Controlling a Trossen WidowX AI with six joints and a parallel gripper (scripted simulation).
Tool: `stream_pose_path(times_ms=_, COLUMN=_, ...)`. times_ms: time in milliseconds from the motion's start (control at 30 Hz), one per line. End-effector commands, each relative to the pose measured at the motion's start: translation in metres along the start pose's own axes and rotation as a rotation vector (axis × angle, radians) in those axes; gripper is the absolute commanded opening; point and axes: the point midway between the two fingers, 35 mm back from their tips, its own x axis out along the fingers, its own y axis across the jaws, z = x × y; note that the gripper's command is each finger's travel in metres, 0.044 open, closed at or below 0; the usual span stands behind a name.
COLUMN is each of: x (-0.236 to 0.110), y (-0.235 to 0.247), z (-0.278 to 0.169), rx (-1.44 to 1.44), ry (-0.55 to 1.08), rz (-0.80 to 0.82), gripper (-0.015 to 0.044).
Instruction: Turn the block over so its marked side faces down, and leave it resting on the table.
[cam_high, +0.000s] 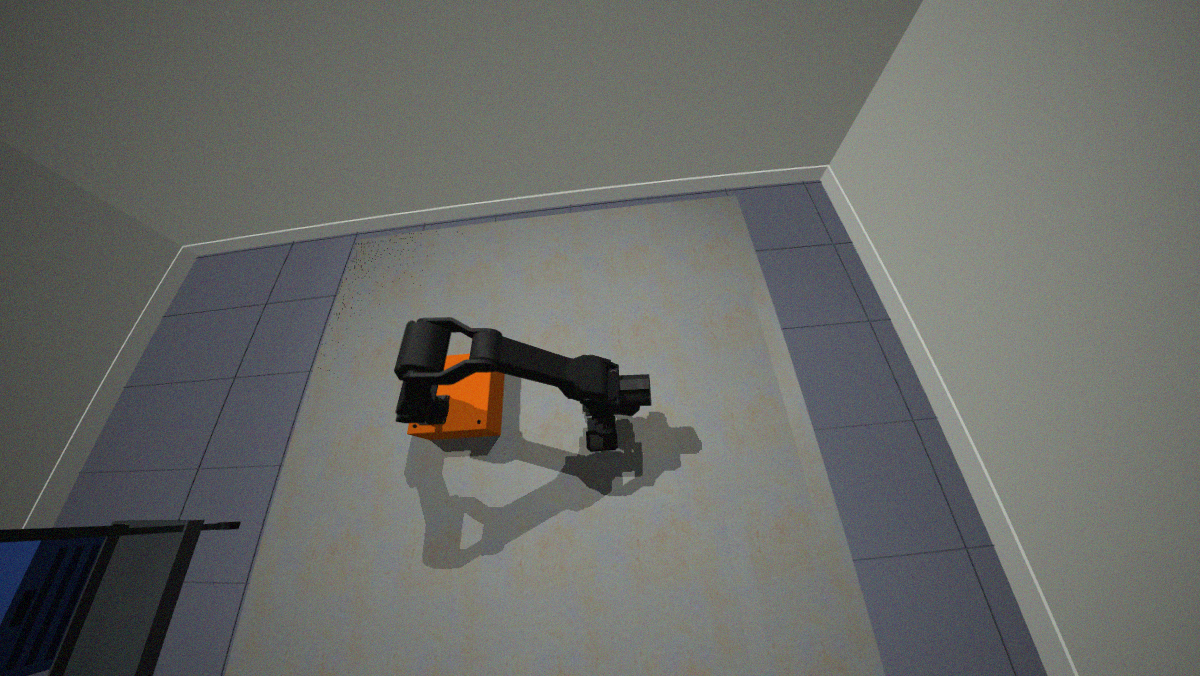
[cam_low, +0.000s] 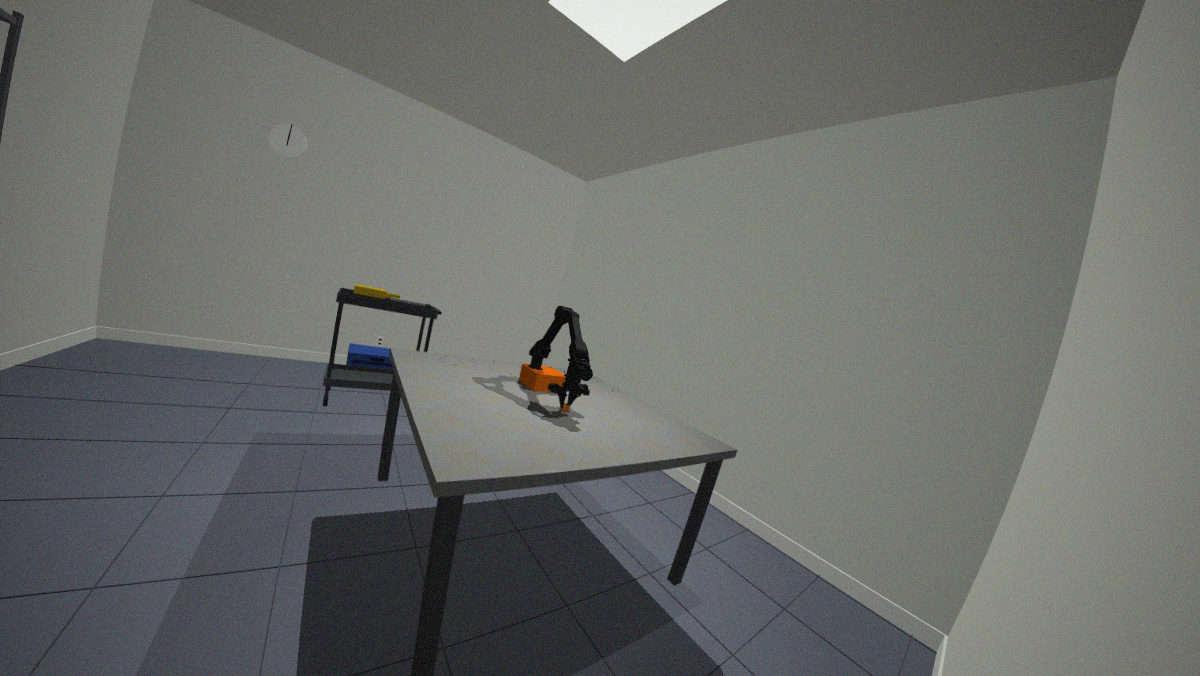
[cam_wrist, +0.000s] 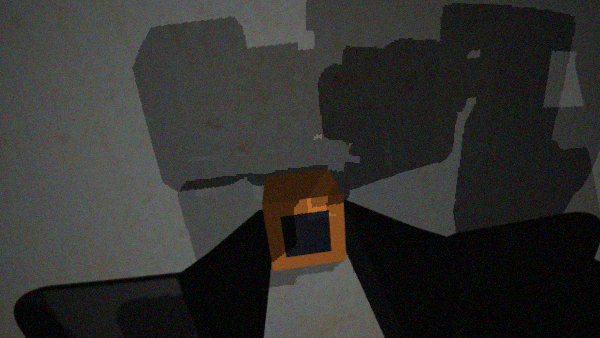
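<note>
Your gripper (cam_wrist: 306, 235) clamps the orange block (cam_wrist: 305, 227), dark mark up, at the wrist view's six o'clock; next, lift and roll it over.

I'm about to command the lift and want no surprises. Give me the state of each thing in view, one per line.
Block: on the table, dark marked side facing up, not yet turned.
Gripper: shut on the block, a finger pressed to each side.
Arm: bent down over the table, wrist low.
Table: bearing the block and the arm's orange base.
</note>
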Motion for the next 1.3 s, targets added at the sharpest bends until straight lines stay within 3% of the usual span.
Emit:
stream_pose_path(times_ms=0, x=0.001, y=0.001, z=0.0, rx=0.004, ry=0.0, rz=0.004, gripper=0.0098)
stream_pose_path(times_ms=267, x=0.001, y=0.001, z=0.0, rx=0.004, ry=0.0, rz=0.004, gripper=0.0045)
stream_pose_path(times_ms=333, x=-0.004, y=0.001, z=0.0, rx=0.004, ry=0.0, rz=0.004, gripper=0.0)
stream_pose_path(times_ms=500, x=-0.03, y=0.001, z=0.0, rx=0.004, ry=0.0, rz=0.004, gripper=0.0)
stream_pose_path(times_ms=667, x=-0.029, y=0.001, z=0.0, rx=0.004, ry=-0.01, rz=0.004, gripper=0.0)
stream_pose_path(times_ms=1267, x=-0.017, y=0.0, z=0.003, rx=0.005, ry=-0.283, rz=0.003, gripper=0.0)
